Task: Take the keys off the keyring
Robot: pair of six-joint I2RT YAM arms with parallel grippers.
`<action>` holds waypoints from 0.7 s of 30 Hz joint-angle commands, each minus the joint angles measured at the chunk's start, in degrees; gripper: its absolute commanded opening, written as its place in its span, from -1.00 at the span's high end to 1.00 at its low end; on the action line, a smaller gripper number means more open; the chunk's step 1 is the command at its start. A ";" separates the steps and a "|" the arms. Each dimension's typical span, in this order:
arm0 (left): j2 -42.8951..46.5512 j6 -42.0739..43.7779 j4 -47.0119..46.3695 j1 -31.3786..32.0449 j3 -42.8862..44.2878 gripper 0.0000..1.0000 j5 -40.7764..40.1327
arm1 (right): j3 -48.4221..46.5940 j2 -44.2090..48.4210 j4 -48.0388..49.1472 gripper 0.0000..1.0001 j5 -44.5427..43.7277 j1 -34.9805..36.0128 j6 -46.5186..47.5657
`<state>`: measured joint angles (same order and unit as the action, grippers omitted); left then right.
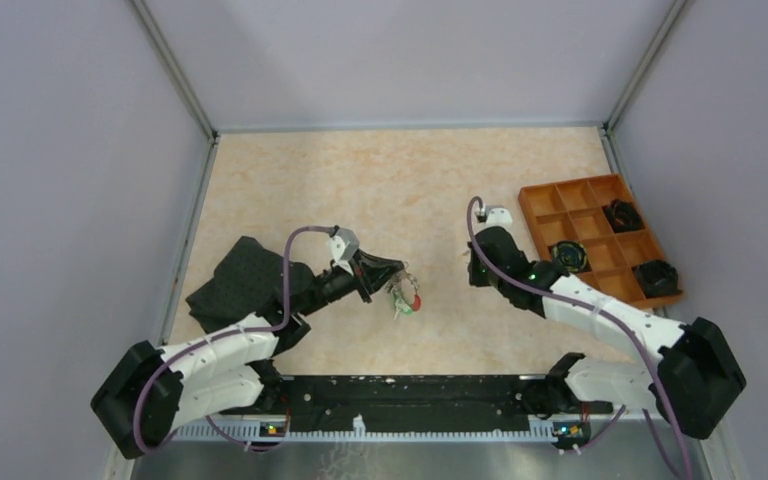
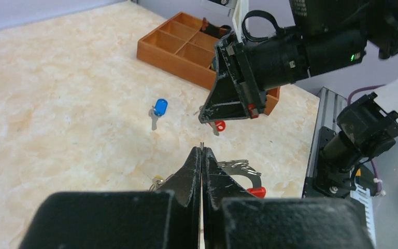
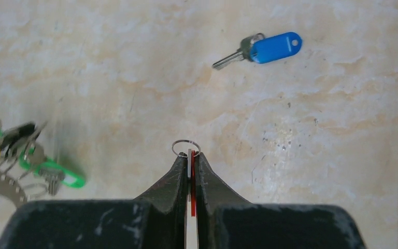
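Observation:
My left gripper (image 1: pixel 398 271) (image 2: pixel 201 150) is shut on the thin wire of the keyring (image 2: pixel 244 169), a grey ring with a red sleeve. Several keys (image 1: pixel 403 298) with green and yellow heads hang on it; they also show at the left of the right wrist view (image 3: pixel 15 155). My right gripper (image 3: pixel 189 155) (image 2: pixel 212 116) is shut on a red-headed key (image 2: pixel 219 125) with a small split ring at its fingertips, off the keyring, low over the table. A blue-headed key (image 2: pixel 159 108) (image 3: pixel 274 47) lies loose on the table.
An orange compartment tray (image 1: pixel 570 185) (image 2: pixel 171 59) stands at the right with black coiled objects (image 1: pixel 568 256) in some cells. A black cloth (image 1: pixel 245 280) lies at the left by my left arm. Grey walls close in the table.

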<state>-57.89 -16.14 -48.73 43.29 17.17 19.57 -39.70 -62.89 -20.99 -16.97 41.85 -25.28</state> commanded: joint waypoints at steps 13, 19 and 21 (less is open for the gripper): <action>-0.34 -9.31 14.37 -1.63 8.52 1.00 -4.61 | 5.90 -13.40 20.33 0.88 -10.51 -8.74 -16.54; 1.83 -9.10 18.84 -1.78 8.78 1.00 -8.46 | 4.96 -12.90 21.90 0.66 -7.95 -8.97 -14.36; 2.33 -8.71 19.10 -1.80 8.44 1.00 -9.09 | 4.49 -12.34 21.70 0.60 -7.65 -8.95 -13.96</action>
<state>-57.95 -24.84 -29.15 41.87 23.66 13.30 -33.41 -76.36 -2.13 -25.41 33.45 -40.27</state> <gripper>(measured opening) 0.005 0.172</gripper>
